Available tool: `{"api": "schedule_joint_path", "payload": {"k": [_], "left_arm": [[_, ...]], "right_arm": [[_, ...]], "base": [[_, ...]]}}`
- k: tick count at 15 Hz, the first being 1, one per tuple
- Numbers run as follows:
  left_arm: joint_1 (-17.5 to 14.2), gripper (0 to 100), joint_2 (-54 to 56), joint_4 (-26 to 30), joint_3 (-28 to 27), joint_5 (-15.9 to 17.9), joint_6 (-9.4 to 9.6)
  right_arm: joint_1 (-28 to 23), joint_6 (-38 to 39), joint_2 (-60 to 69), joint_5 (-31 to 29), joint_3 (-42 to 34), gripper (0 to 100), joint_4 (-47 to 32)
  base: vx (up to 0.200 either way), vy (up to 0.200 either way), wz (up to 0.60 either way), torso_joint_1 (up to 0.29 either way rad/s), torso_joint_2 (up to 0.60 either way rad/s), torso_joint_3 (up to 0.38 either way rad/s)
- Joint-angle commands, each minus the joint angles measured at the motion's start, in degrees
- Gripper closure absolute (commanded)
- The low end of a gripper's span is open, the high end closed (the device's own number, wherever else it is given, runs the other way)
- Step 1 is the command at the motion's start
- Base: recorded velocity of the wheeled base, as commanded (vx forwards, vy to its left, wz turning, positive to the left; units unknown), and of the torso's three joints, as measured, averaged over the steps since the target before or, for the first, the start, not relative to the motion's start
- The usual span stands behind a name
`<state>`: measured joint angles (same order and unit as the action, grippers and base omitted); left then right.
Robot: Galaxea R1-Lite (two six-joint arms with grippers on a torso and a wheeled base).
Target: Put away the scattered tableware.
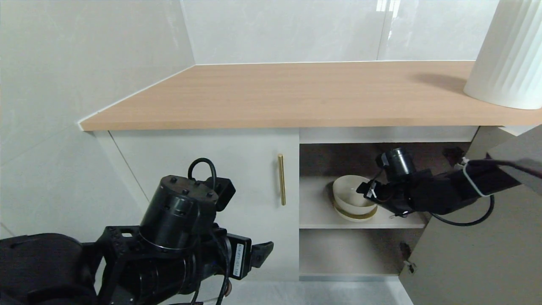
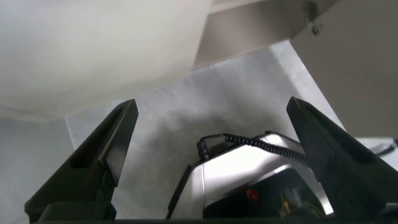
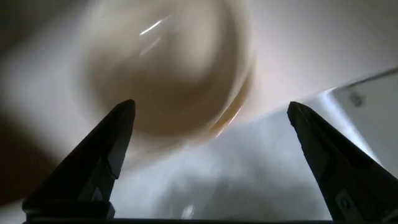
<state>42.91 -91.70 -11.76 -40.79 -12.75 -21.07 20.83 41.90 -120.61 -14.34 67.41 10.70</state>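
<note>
A cream bowl (image 1: pixel 350 195) sits stacked on a darker-rimmed dish (image 1: pixel 356 216) on the middle shelf (image 1: pixel 317 214) of the open cabinet. My right gripper (image 1: pixel 367 189) hovers just at the bowl's right side inside the cabinet. In the right wrist view its fingers stand wide open (image 3: pixel 211 109) with the bowl (image 3: pixel 168 74) beyond them and nothing held. My left gripper (image 1: pixel 260 252) hangs low in front of the closed left door, open and empty (image 2: pixel 212 102), pointing down at the floor.
The wooden countertop (image 1: pixel 296 93) carries a white ribbed cylinder (image 1: pixel 508 55) at the far right. The left door has a gold handle (image 1: pixel 281 180). The right door (image 1: pixel 465 254) stands swung open beside my right arm. The lower shelf (image 1: pixel 347 254) is bare.
</note>
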Motion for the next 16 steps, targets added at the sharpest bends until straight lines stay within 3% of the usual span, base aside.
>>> {"api": "schedule_joint_path", "payload": {"k": [1,2,4,7,9,13,16], "left_arm": [[-2.1,0,4.3,0.0,2.0,0.0,-0.12],[-4.2,0,9.1,0.3,4.0,-0.1,0.76],[-6.0,0,17.9,3.1,6.2,-0.1,1.29],[-6.9,0,24.8,11.1,6.5,0.1,1.20],[-9.1,0,25.3,12.0,7.9,0.3,1.11],[-9.2,0,28.7,12.0,14.3,0.2,1.03],[-9.3,0,29.2,12.3,10.0,-0.6,1.91]], "right_arm": [[3.9,-0.5,14.6,4.6,-2.7,0,-8.3],[5.4,-0.4,20.8,4.8,-3.7,0,-16.1],[6.5,-2.5,30.4,4.9,-8.7,0,-21.9],[8.9,-6.8,41.7,4.7,-15.6,0,-23.2],[11.8,-7.0,43.8,4.2,-16.6,0,-27.0],[13.1,-8.9,44.8,3.5,-17.8,0,-29.5],[13.1,-8.9,44.2,3.3,-18.0,0,-29.5]], "base": [[0.000,0.000,0.00,0.000,0.00,0.000],[0.000,0.000,0.00,0.000,0.00,0.000],[0.000,0.000,0.00,0.000,0.00,0.000],[0.000,0.000,0.00,0.000,0.00,0.000],[0.000,0.000,0.00,0.000,0.00,0.000],[-0.050,0.000,0.00,-0.001,0.00,0.001],[-0.200,0.000,0.00,0.006,0.00,0.001]]}}
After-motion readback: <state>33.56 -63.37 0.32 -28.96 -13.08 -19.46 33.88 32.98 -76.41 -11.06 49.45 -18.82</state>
